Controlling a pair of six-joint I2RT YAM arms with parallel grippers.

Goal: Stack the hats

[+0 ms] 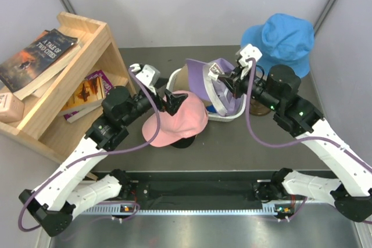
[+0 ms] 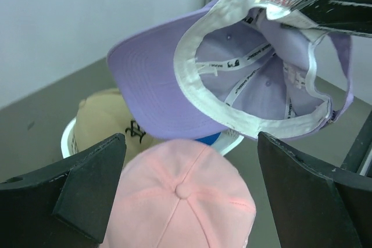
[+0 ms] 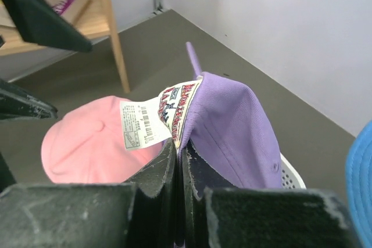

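The right pincer [image 3: 177, 164] was clamped on the soft lavender fabric cap [image 1: 224, 85], lifted at two o'clock of the pink fabric cap [image 1: 174, 123], presumably for stacking. The left pincer [image 2: 192, 184] stood apart above the pink one.

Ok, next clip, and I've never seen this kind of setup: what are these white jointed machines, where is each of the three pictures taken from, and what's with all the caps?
These are two robot arms bolted at the table's near edge. One picture looks down from above; the other two come from cameras on each wrist. The right gripper is shut on the rim of a lavender fabric baseball cap, lifted and tilted, its paper tags showing. The left gripper, open, hovers over a pink fabric cap sitting on a black cap. A tan cap rests in a white mesh cap. A blue hat sits behind, and a wooden shelf holds books.
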